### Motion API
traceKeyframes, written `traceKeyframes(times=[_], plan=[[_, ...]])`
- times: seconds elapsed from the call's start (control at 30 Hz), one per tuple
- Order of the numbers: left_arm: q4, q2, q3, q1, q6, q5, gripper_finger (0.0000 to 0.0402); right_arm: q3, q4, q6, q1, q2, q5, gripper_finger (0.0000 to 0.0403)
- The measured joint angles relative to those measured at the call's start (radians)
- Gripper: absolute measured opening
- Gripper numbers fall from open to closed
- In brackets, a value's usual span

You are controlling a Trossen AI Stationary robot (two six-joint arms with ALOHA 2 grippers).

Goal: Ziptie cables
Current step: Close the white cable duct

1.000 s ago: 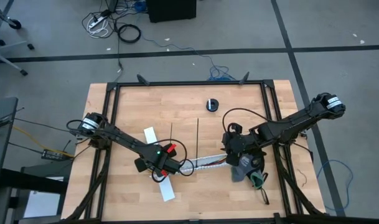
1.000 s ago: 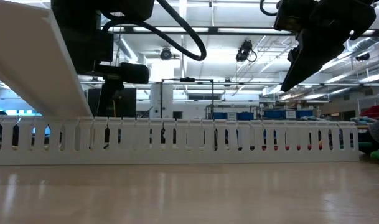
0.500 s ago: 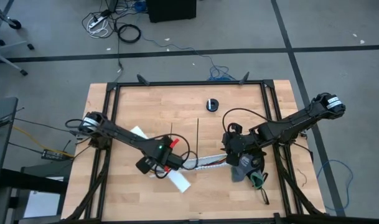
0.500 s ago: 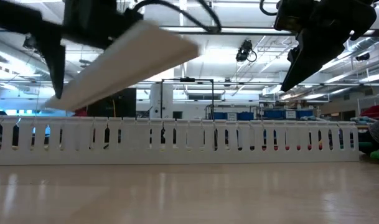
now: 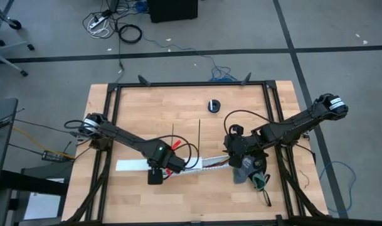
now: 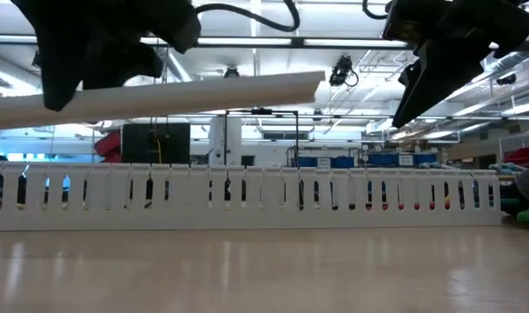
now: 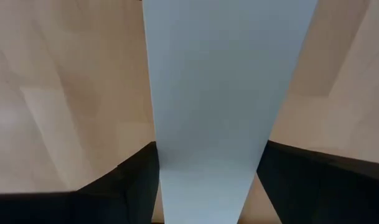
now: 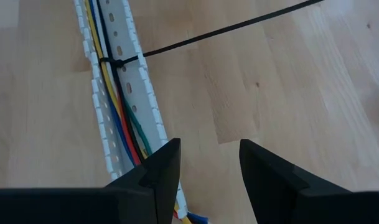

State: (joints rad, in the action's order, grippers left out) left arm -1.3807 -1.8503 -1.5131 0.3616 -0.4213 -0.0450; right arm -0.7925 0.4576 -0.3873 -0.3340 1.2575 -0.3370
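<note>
The cables, yellow, blue, red, green and black, lie in a white slotted channel at mid-table. One black ziptie is looped round them, and its tail lies on the wood. A second ziptie's tail lies beyond the channel. My left gripper hangs above the channel's left end, shut on a flat white cover strip. At the channel's right end my right gripper hovers open, with nothing between its fingers. My left gripper pinches the white cover strip across its width, one finger on each long edge. The fingers come from above, pointing down. The strip is lifted clear and level, lengthwise along the channel below, and juts out on both sides of the fingers.
A small black round object sits toward the far edge. A green-and-grey bundle lies by the right gripper near the right rail. A black frame rims the table. Bare wood lies near the front edge.
My left gripper has risen and rolled about its downward axis, still shut on the white strip. The strip, which pointed slantwise from far to near and was tipped, has swung round and now hangs level, lengthwise from left to right above the channel.
</note>
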Motion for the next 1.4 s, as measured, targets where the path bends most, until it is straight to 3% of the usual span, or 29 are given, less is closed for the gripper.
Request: traceKeyframes(times=[0.27,0.47,0.73,1.4], plan=[[0.101,0.000,0.000,0.044,-0.160,-0.016,0.0228,0.000,-0.002,0.000,0.000,0.000,0.006,0.0158],[0.169,0.000,0.027,0.067,-0.182,0.036,0.0228,0.000,-0.033,0.025,0.000,0.000,0.032,0.0158],[0.217,-0.002,0.123,0.069,-0.187,0.029,0.0228,0.000,-0.075,0.080,0.003,0.000,0.095,0.0158],[0.272,-0.005,0.126,0.051,-0.183,0.061,0.0229,0.000,-0.103,0.134,0.023,0.000,0.141,0.0158]])
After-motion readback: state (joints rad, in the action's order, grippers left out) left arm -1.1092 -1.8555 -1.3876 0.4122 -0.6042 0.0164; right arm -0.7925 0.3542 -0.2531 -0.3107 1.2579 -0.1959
